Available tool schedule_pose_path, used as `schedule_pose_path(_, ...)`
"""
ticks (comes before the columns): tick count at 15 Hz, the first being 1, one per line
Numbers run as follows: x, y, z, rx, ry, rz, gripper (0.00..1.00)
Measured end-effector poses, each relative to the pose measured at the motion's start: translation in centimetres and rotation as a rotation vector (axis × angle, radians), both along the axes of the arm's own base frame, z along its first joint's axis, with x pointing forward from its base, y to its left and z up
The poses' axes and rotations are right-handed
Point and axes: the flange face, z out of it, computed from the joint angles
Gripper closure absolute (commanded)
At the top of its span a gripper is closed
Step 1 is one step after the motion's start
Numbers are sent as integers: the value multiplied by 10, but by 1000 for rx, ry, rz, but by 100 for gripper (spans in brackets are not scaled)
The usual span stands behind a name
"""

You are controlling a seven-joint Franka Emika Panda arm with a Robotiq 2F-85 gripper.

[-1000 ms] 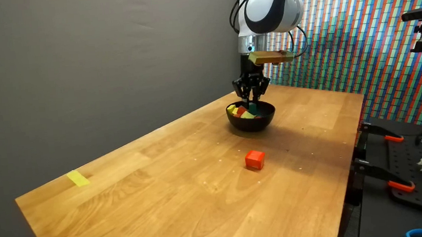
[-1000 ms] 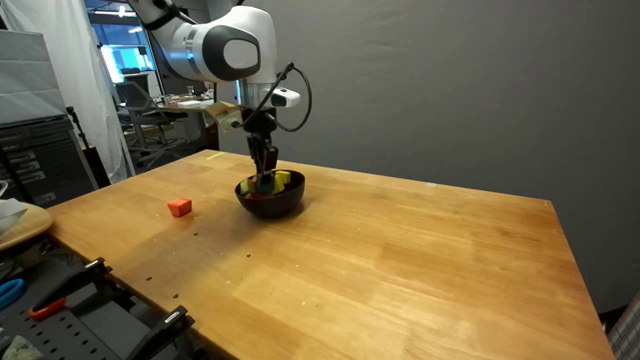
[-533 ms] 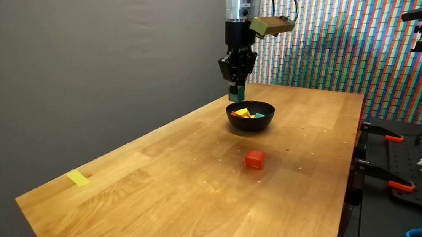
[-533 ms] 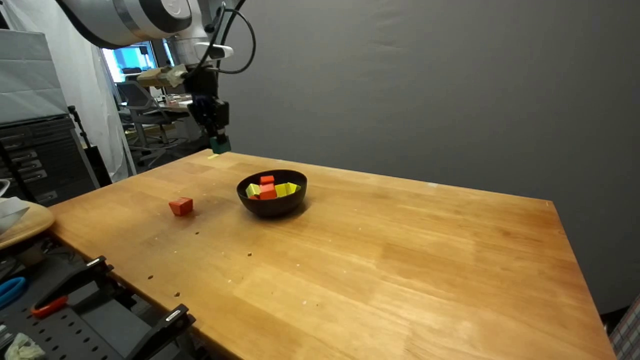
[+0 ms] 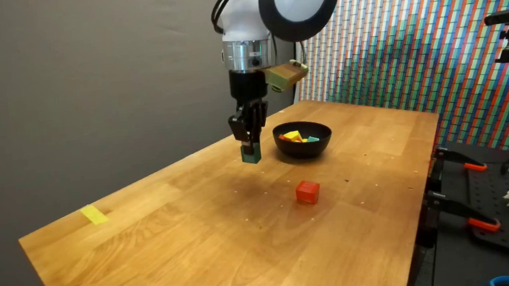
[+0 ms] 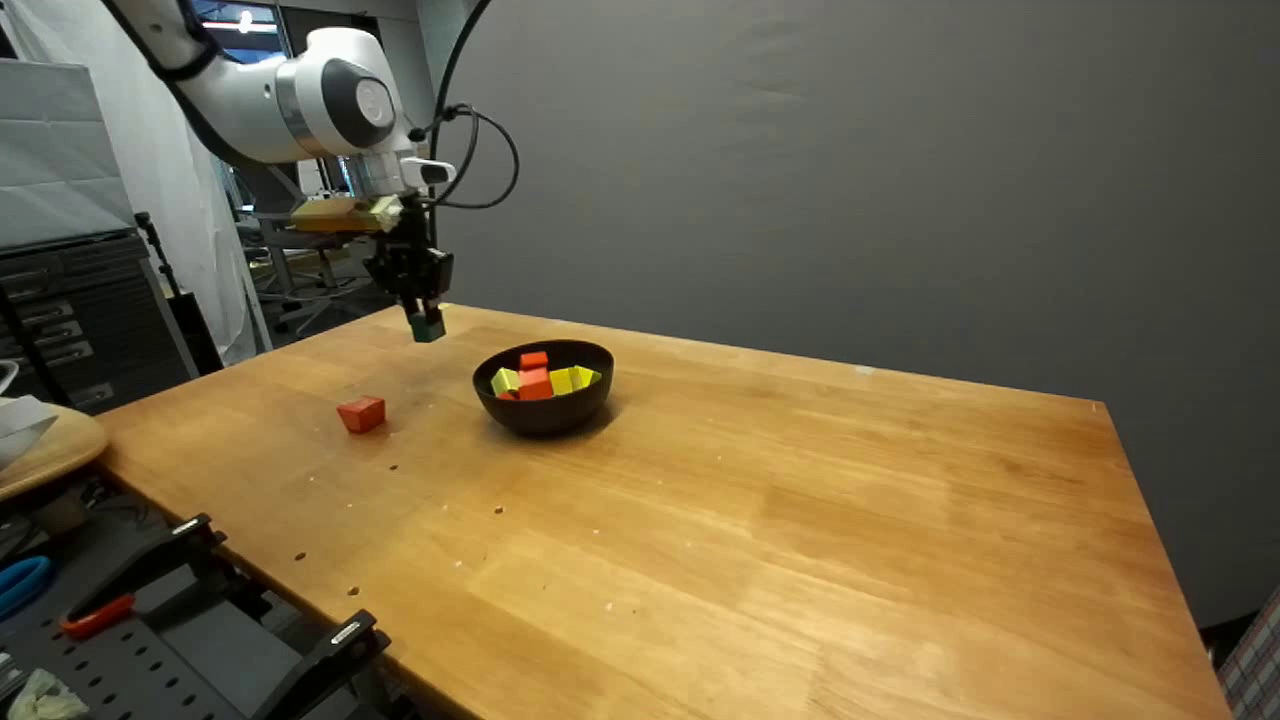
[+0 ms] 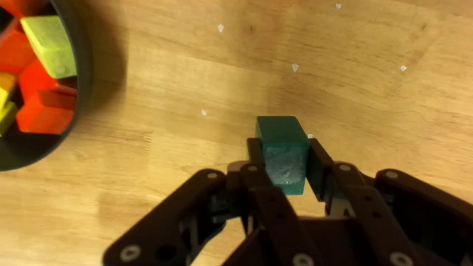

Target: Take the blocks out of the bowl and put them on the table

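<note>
Spreading out beneath the claw, the table bears little as yet, as far as the views show, so the job seems nearer its start than its end. Left of the claw in the wrist view, and apart from it, stands the black bowl, where most of the work remains. The claw itself hangs in the air, its jaws drawn in partway, pressing opposite faces of a green block with no slack between. Still in the bowl are several red blocks and yellow blocks, plus another green-looking piece; they overlap too much to count. Below the claw and off to its side, a lone red block rests on the table, presumably already delivered; the green one would make two.

A second ago the claw was down inside the bowl; now it is out beside it, and lower than half a second ago. Bowl and resting block have not shifted. The green block has left the pile and rides with the claw.
</note>
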Motion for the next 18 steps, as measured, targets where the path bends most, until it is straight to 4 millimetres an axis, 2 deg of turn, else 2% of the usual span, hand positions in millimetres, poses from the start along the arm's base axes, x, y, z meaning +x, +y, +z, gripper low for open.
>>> schedule_pose_path(1,11,2,-9,6,4,15,41)
schedule_pose_path(4,36,2,-23,18,7,35,19)
schedule_pose_path(6,44,-4,-21,20,32,24,4)
schedule_pose_path(8,47,-14,-9,25,58,-4,0)
schedule_pose_path(10,49,-34,13,26,48,-45,0)
schedule_pose_path(13,41,-92,38,3,31,-161,0)
schedule_pose_path(15,30,-138,41,-17,41,-258,0)
schedule_pose_path(16,27,-151,41,-22,47,-273,0)
schedule_pose_path(18,28,-150,39,-22,49,-270,0)
